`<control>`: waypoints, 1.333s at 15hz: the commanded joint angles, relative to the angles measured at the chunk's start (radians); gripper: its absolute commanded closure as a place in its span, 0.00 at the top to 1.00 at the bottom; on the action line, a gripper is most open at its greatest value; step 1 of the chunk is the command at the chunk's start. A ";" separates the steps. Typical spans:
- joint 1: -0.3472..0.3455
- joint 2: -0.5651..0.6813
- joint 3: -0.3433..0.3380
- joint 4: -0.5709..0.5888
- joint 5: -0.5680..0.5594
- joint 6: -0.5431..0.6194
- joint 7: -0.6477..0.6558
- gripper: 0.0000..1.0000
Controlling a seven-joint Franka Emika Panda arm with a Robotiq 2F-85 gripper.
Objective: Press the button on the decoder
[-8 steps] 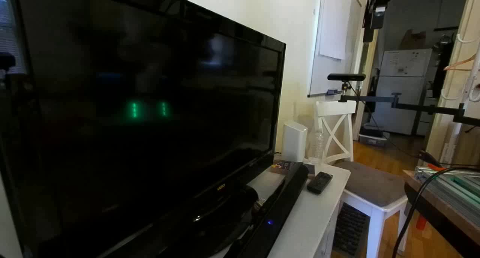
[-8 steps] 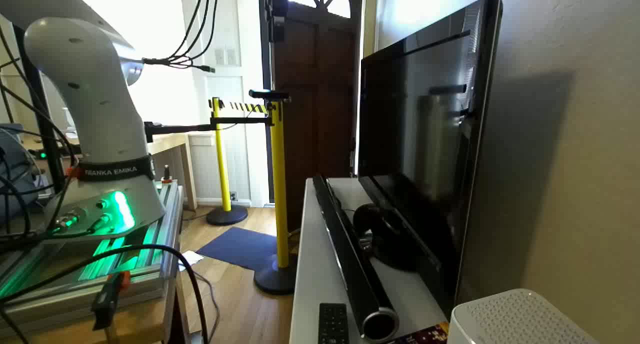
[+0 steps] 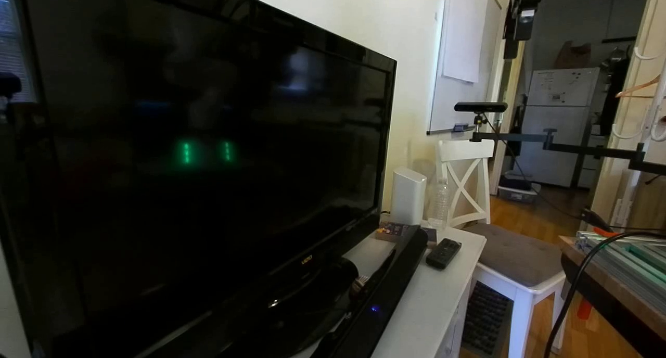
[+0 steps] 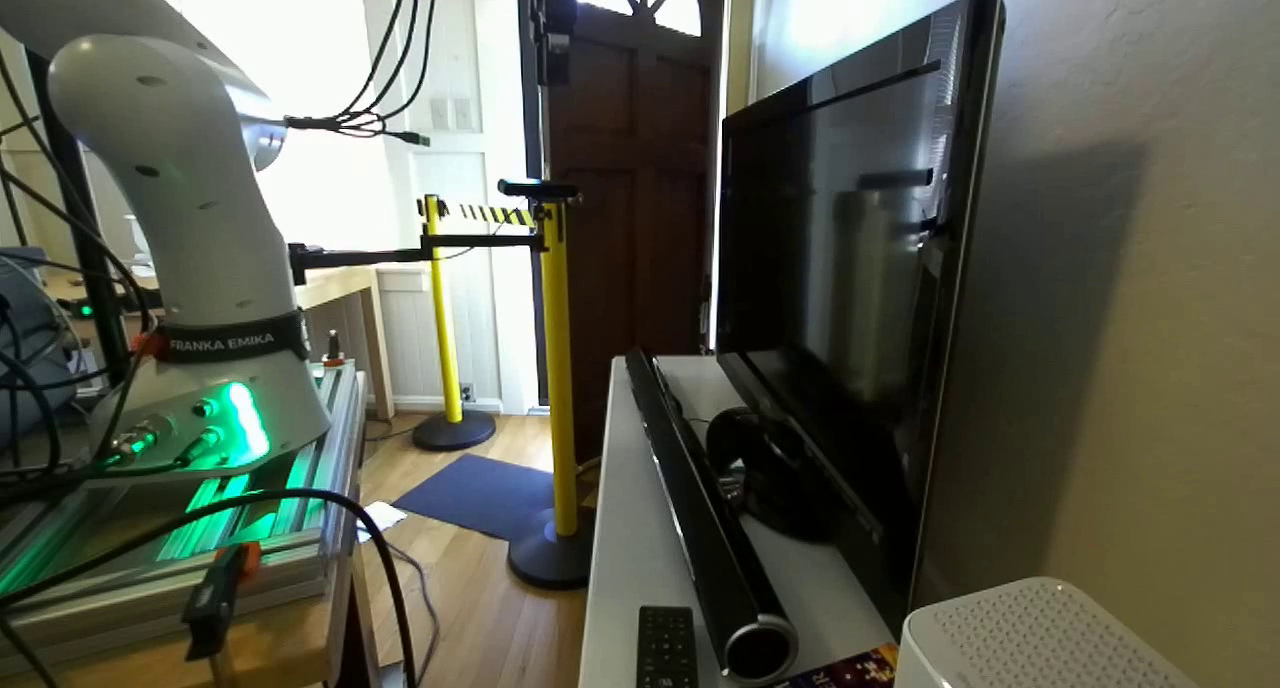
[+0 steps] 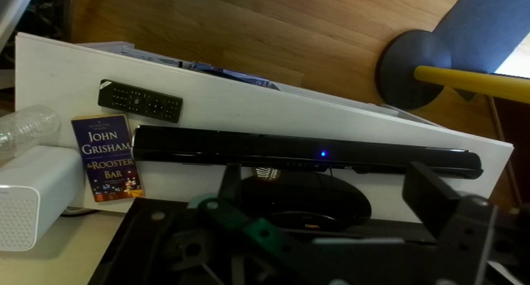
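Jaws, wrist view: spread wide, the two sides well apart; in the gap we see the oval black TV stand (image 5: pixel 323 189).
Decoder (image 5: pixel 269 147): long, low, glossy black, blue light (image 5: pixel 323 153) lit, lying in front of that stand.
Tabletop (image 5: pixel 240 107): white, long; the next four items stand or lie on it.
Remote (image 5: pixel 140 100): black, flat, near the decoder's end.
Paperback (image 5: pixel 105 152): cover up, just beside the same end; we cannot tell whether they touch.
White box (image 5: pixel 47 177): upright, perforated top, beside the paperback.
Bottle (image 5: pixel 29 129): clear, ridged, near the box.
TV (image 4: pixel 830 248): large, dark, upright in both exterior views.
Room: wooden floor (image 5: pixel 290 32), yellow post (image 5: pixel 472 83), pale wall (image 3: pixel 338 14).
The wrist view alone gives us the paperback's whole title, "The Rooster Bar". In an exterior view we find a refrigerator (image 3: pixel 559 129) and a whiteboard (image 3: pixel 445 105); in an exterior view, the arm (image 4: pixel 205 193), its base (image 4: pixel 280 423) glowing green, and the brown door (image 4: pixel 630 118).
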 commanded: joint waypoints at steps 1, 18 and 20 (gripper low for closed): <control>-0.001 0.038 0.050 -0.036 0.001 0.071 0.054 1.00; -0.001 0.400 0.205 -0.332 -0.013 0.863 0.326 0.00; 0.001 0.487 0.212 -0.323 -0.019 0.942 0.331 0.00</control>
